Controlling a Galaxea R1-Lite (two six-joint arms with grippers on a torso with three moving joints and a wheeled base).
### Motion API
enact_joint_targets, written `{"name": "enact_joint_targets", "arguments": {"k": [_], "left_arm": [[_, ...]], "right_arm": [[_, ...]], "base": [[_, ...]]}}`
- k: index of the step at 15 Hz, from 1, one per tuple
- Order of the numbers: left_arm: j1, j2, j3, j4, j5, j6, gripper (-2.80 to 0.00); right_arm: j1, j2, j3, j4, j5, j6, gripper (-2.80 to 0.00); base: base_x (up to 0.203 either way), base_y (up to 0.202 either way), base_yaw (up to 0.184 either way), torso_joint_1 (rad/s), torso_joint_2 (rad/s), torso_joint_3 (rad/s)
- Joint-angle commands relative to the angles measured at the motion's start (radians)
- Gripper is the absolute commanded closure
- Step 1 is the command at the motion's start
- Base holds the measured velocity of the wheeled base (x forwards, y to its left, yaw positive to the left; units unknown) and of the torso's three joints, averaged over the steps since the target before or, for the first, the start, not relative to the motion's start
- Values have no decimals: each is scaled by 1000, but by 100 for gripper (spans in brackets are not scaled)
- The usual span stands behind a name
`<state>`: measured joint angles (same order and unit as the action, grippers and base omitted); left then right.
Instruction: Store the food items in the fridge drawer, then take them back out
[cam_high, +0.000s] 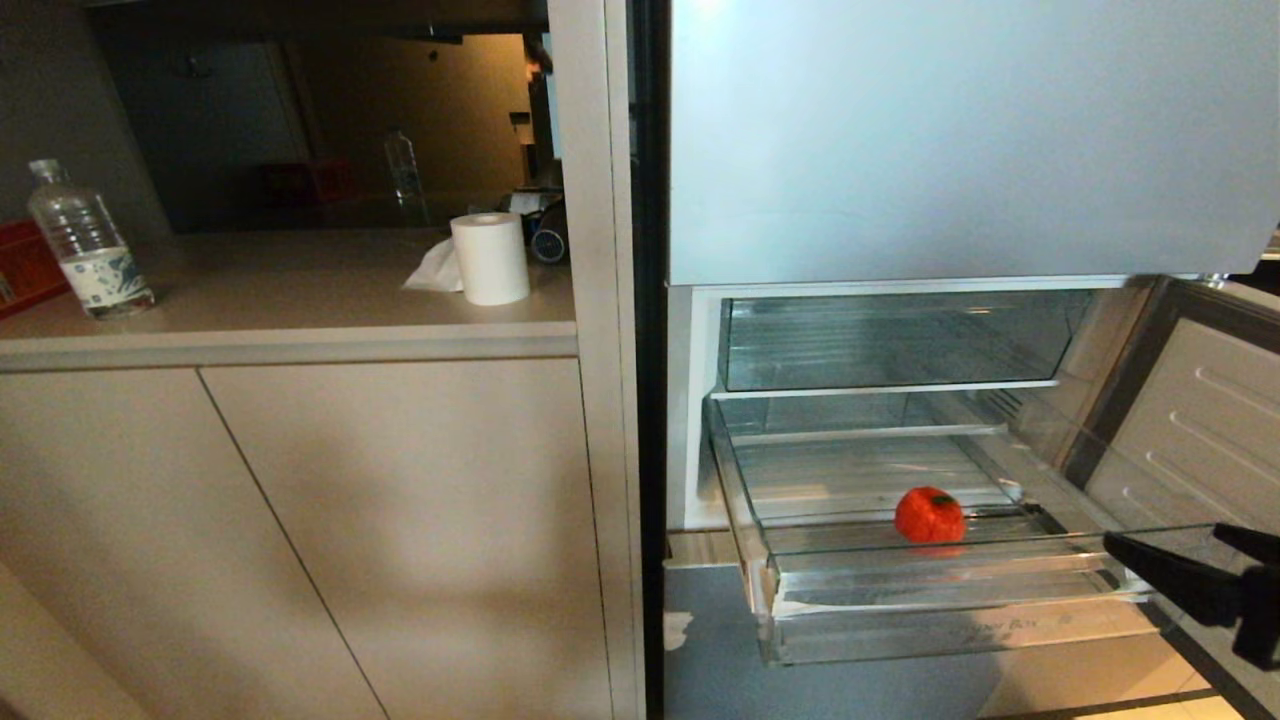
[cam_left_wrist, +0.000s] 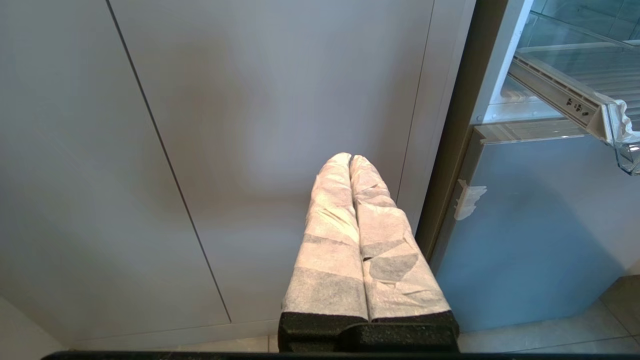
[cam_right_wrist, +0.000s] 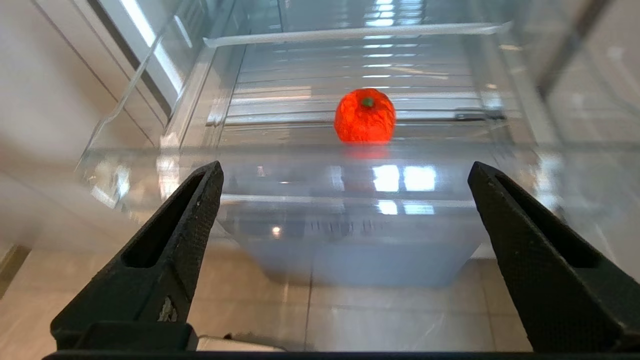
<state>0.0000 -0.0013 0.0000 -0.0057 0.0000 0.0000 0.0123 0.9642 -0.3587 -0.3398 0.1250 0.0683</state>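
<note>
Red fruit in the pulled-out drawer, right gripper facing it from outside

The round red fruit sat alone on the ribbed floor of the fridge drawer, near its front wall. The right gripper, jaws spread wide and empty, stood just off the drawer's front right corner; the fruit lay ahead beyond the clear wall. The left gripper, fingers pressed together, was far left by the cabinet door.

Beige cabinets, tiled floor

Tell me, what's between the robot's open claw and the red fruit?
Only the drawer's clear front wall stands between the open right gripper and the red fruit, seen in the right wrist view.
</note>
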Motion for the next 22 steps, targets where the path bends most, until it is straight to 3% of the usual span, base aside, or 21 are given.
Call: {"name": "enact_joint_targets", "arguments": {"k": [1, 4, 5, 7, 12, 14, 17, 22], "left_arm": [[0, 0, 2, 0, 0, 0, 0], [0, 0, 2, 0, 0, 0, 0], [0, 0, 2, 0, 2, 0, 0], [0, 0, 2, 0, 0, 0, 0], [1, 0, 2, 0, 0, 0, 0], [0, 0, 2, 0, 2, 0, 0], [0, 0, 2, 0, 0, 0, 0], [0, 0, 2, 0, 1, 0, 0]], "right_arm": [[-1, -222, 89, -1, -10, -1, -280], [-3, -363, 164, 13, -25, -1, -280], [0, -391, 185, 25, -70, 1, 0], [12, -449, 217, 43, -117, -2, 0], [19, -696, 281, 183, -108, -23, 0], [17, -749, 356, 220, -106, -71, 0], [0, -865, 348, 300, -78, -91, 0], [-8, -963, 359, 344, -110, -224, 0]], "base": [[0, 0, 0, 0, 0, 0], [0, 0, 0, 0, 0, 0], [0, 0, 0, 0, 0, 0], [0, 0, 0, 0, 0, 0], [0, 0, 0, 0, 0, 0], [0, 0, 0, 0, 0, 0], [0, 0, 0, 0, 0, 0], [0, 0, 0, 0, 0, 0]]}}
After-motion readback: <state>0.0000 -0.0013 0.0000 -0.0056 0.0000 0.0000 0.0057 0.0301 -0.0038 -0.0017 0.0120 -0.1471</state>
